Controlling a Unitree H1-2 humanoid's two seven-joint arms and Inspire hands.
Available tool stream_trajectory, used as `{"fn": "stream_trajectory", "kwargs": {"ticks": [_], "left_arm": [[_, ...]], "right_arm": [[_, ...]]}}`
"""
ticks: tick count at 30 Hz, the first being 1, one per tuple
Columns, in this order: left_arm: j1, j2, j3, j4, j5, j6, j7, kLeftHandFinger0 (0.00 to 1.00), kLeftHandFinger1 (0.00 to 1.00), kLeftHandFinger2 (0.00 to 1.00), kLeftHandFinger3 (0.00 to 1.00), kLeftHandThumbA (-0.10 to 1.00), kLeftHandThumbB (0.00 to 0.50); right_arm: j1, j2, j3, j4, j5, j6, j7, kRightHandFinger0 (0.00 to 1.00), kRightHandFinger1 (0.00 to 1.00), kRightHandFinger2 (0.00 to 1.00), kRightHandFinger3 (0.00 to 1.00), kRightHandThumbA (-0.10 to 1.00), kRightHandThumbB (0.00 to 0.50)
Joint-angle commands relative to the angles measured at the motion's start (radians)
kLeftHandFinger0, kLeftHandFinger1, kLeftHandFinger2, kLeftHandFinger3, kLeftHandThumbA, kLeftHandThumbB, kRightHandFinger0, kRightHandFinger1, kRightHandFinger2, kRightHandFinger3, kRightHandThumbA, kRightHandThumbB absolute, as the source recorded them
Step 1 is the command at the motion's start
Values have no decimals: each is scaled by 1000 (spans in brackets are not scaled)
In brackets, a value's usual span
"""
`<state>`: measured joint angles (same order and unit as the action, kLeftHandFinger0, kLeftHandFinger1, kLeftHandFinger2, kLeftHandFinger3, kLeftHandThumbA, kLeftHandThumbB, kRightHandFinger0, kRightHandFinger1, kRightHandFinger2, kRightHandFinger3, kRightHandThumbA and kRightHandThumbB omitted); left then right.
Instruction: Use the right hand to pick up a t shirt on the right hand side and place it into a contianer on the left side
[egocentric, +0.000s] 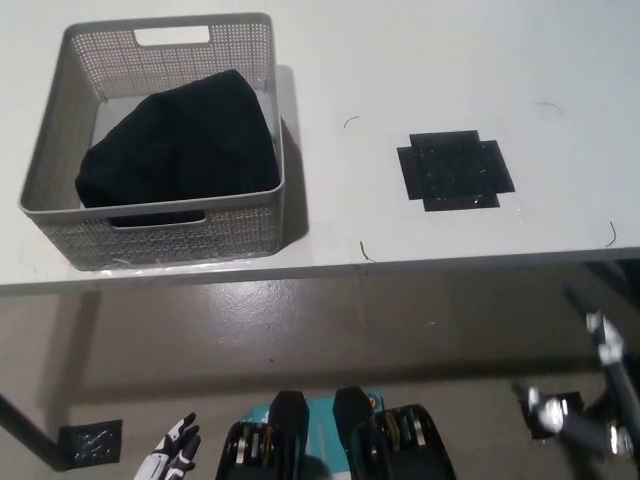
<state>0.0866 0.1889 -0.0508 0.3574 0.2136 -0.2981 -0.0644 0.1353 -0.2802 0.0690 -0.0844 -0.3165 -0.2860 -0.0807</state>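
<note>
A black t shirt (180, 140) lies bunched inside the grey perforated container (62, 110) on the left of the white table. My black right hand (590, 400) hangs low at the bottom right, below the table's front edge, open with fingers spread and holding nothing. My white left hand (172, 458) rests at the bottom left, its fingers slightly apart and empty.
A black cross-shaped mark (455, 171) sits on the white table (400, 80) right of centre. The table's front edge runs across the middle of the picture, with brown floor (300, 320) below it. A small black plate (90, 438) lies on the floor at lower left.
</note>
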Motion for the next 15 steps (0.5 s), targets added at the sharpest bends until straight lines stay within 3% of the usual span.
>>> {"fn": "stream_trajectory", "kwargs": {"ticks": [1,3,7,12,14,15], "left_arm": [[2,1,10,1,-16,-71,31,885,1000,1000,1000,1000,466],[-2,-1,12,5,-21,-69,32,882,1000,1000,1000,1000,473],[-20,0,13,33,-29,-107,31,864,1000,1000,1000,1000,437],[-24,6,12,39,-23,-107,29,858,1000,1000,1000,1000,467],[-24,10,20,33,-28,-107,30,866,1000,1000,1000,1000,478],[-23,10,20,32,-25,-105,31,870,1000,1000,1000,1000,489]], "right_arm": [[131,-23,35,58,-20,-184,-139,1000,1000,1000,1000,838,376],[152,-29,55,93,-27,-184,-174,1000,1000,1000,1000,865,379],[148,-60,113,195,-27,-184,-270,1000,1000,1000,1000,832,367],[127,-76,184,342,36,-184,-324,1000,1000,1000,1000,801,341],[94,-78,201,378,47,-184,-333,1000,1000,1000,1000,851,367],[85,-80,208,391,43,-184,-350,1000,1000,1000,1000,856,355]]}}
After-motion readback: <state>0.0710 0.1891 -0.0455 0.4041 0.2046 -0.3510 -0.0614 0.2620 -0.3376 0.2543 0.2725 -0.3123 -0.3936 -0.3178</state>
